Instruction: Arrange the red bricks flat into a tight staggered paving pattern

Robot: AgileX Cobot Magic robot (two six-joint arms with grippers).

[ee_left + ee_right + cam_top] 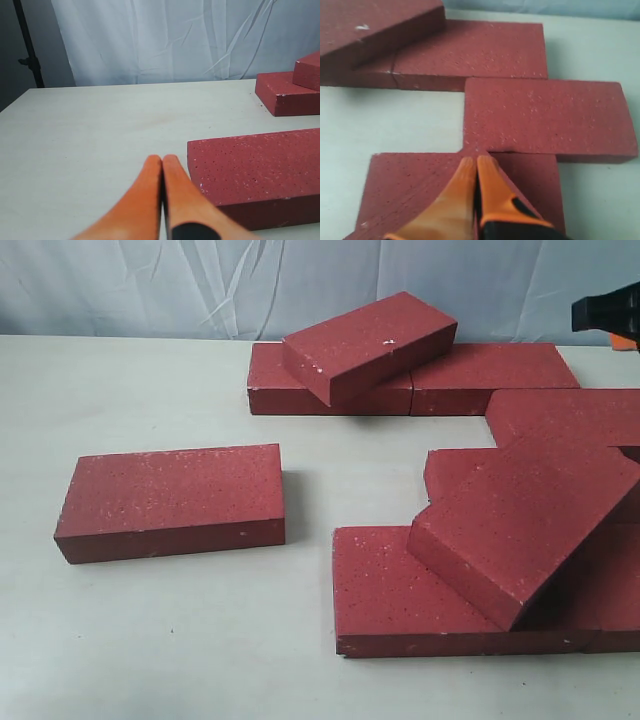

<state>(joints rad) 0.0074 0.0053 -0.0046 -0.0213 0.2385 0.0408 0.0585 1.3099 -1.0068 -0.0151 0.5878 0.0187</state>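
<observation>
Lying flat, lone brick (170, 502), open table (150, 640) around, other bricks (525, 525) overlapping

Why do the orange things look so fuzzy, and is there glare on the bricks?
Left wrist view: the orange left tool sits near the lens, out of focus; the dark red rectangular brick beside it is sharper. Right wrist view: the orange right tool blurs likewise. Exterior view: soft even light, faint shadows on the pale table, no glare on the matte red bricks.
</observation>
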